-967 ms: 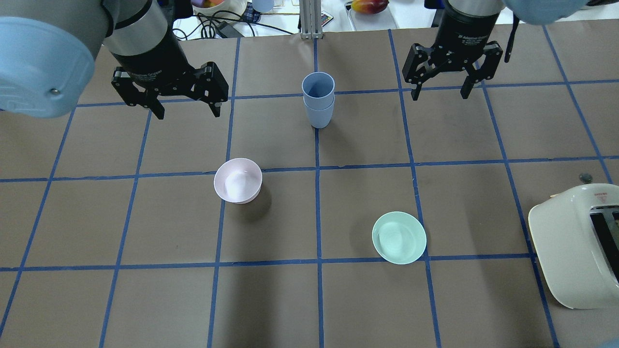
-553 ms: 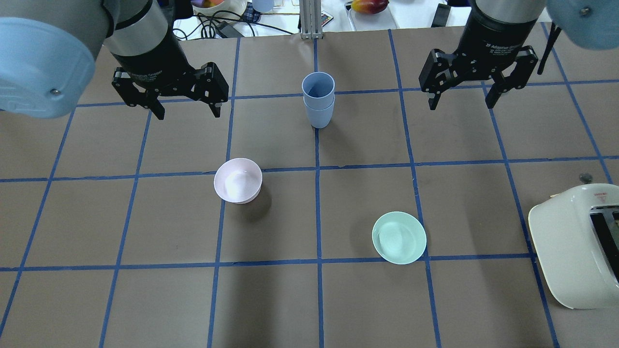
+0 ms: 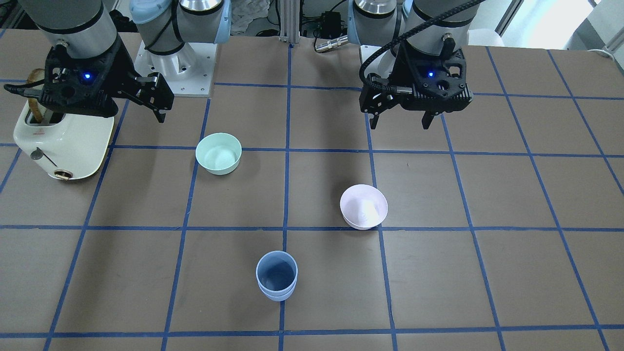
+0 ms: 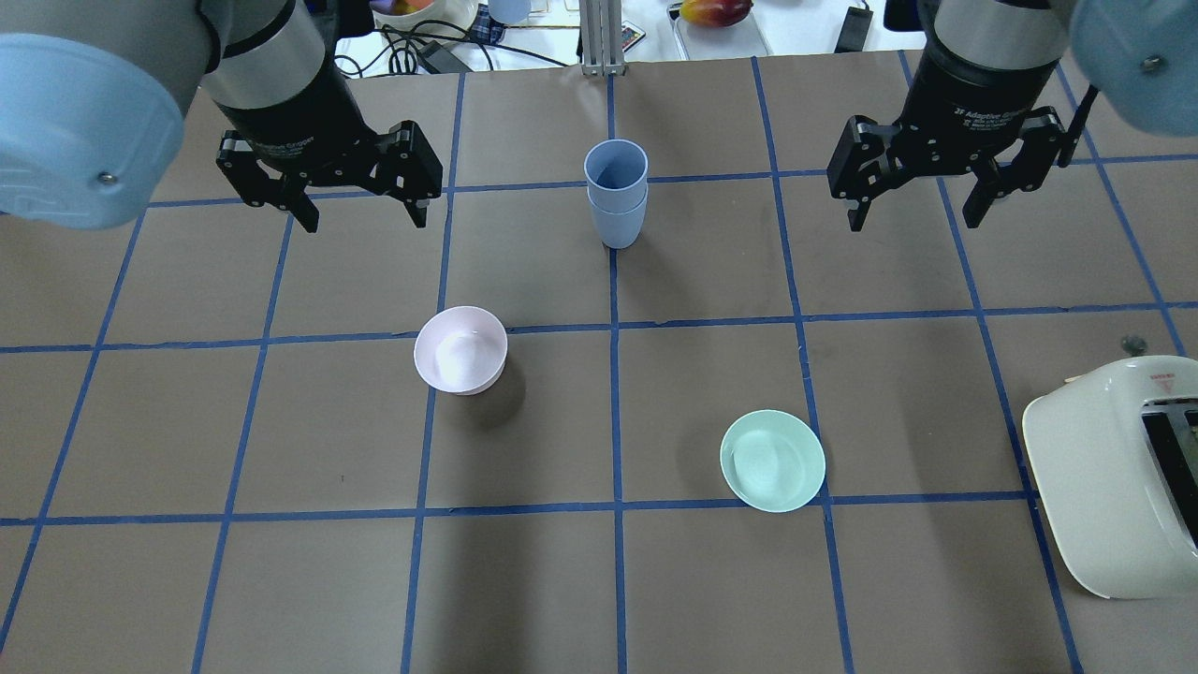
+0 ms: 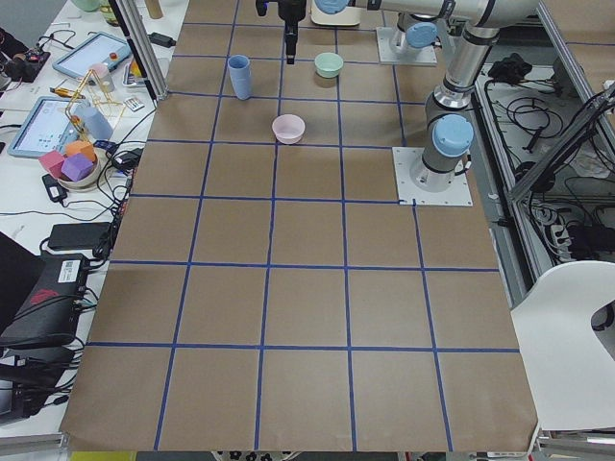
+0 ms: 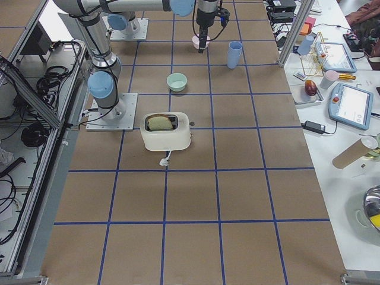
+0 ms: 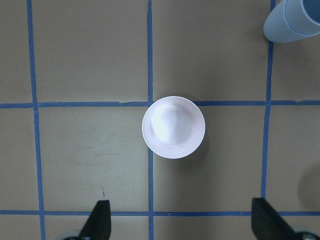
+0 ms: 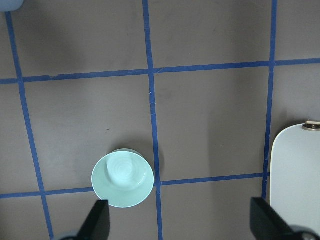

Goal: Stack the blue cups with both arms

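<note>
The right gripper [image 4: 914, 221] has shifted further toward the right end of the desk and a little back toward the robot's edge. The left gripper [image 4: 365, 221] and the cups are where they were.

A brown table [image 4: 281, 421] marked into squares with blue tape. The blue cups [image 4: 617, 201] stand upright near the far edge, opposite the robot, about midway between the two arms. One is nested inside the other, with the upper rim showing just above the lower rim. The stack rests on a blue tape line, and nothing touches it.

Both grippers hang above the table with their fingers pointing down. The left gripper's jaws are spread wide and hold nothing. It hovers to the left of the stack, well apart from it. The right gripper's jaws are also spread wide and empty. It hovers to the right of the stack, further from it than the left one.

A pale pink bowl [image 4: 460, 348] sits left of the stack, closer to the robot's edge. A mint-green bowl [image 4: 772, 460] sits right of the stack, closer still to that edge. A cream toaster [image 4: 1114, 477] with a slice of bread [image 6: 161, 122] in its slot stands beyond the green bowl toward the right end, near the robot's edge.
</note>
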Motion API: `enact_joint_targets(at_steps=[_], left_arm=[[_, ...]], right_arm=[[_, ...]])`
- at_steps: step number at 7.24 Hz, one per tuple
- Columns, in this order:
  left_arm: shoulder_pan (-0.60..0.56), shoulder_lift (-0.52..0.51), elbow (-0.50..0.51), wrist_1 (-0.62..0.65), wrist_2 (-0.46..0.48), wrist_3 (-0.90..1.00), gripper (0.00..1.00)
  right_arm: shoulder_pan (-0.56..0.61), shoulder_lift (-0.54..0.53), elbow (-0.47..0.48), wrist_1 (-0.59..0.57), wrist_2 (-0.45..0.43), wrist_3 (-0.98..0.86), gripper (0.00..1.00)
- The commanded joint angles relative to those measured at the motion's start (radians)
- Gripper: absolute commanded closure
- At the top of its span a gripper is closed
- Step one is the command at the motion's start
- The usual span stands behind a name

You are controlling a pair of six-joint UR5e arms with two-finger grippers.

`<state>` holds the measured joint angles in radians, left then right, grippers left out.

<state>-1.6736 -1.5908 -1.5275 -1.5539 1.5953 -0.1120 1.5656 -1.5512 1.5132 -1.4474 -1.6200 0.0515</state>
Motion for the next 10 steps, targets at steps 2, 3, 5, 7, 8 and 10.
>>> enact_joint_targets(at_steps=[2,3,5,7,8,10], left_arm=[[0.0,0.0,0.0,0.0,0.0,0.0,0.0],[0.0,0.0,0.0,0.0,0.0,0.0,0.0],[0.0,0.0,0.0,0.0,0.0,0.0,0.0],[0.0,0.0,0.0,0.0,0.0,0.0,0.0],[0.0,0.0,0.0,0.0,0.0,0.0,0.0],[0.0,0.0,0.0,0.0,0.0,0.0,0.0]], right_arm=[[0.001,-0.001,-0.004,0.007,0.005,0.001,0.0],[0.002,-0.001,-0.002,0.002,0.009,0.001,0.0],[0.004,-0.001,-0.001,0.005,0.026,0.001,0.0],[0.004,0.003,-0.001,0.002,0.052,0.001,0.0],[0.004,0.005,0.004,0.002,0.051,-0.001,0.0],[0.004,0.006,0.01,0.001,0.058,-0.001,0.0]])
